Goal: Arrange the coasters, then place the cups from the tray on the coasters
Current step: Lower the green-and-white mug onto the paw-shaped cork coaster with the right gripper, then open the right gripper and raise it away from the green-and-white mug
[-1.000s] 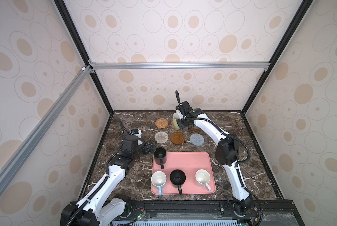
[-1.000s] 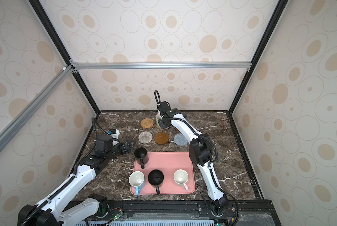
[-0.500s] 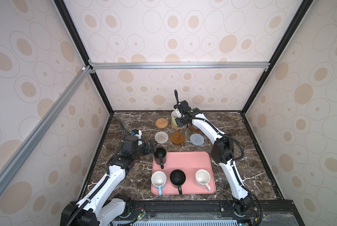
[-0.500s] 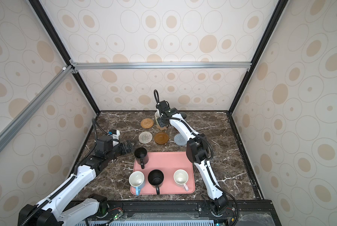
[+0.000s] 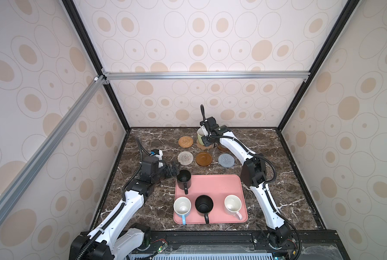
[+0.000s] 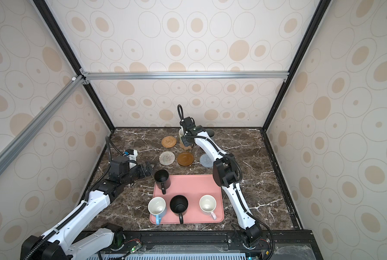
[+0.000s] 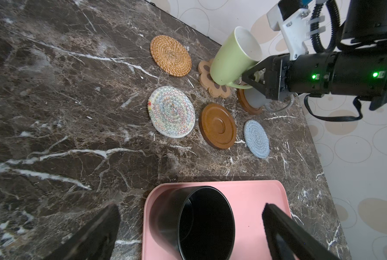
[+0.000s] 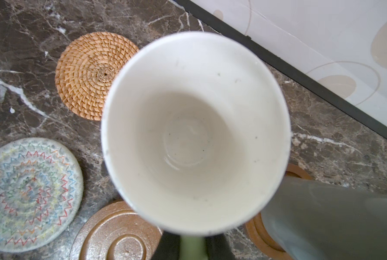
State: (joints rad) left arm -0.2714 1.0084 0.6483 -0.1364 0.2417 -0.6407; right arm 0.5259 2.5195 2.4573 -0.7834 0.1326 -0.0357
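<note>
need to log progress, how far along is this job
Done: six coasters out; grey mug on the far wooden coaster. In hand: right gripper holds the light green mug by its handle, tilted over the paw coaster; open left gripper faces a black mug. Left: that mug plus the light blue mug, second black mug and pink mug on the tray.

Light green cup [image 7: 233, 56], tilted, over paw coaster [image 7: 220, 91]; grey cup [image 7: 254, 100] — on rimmed wooden coaster [image 7: 242, 101]
</note>
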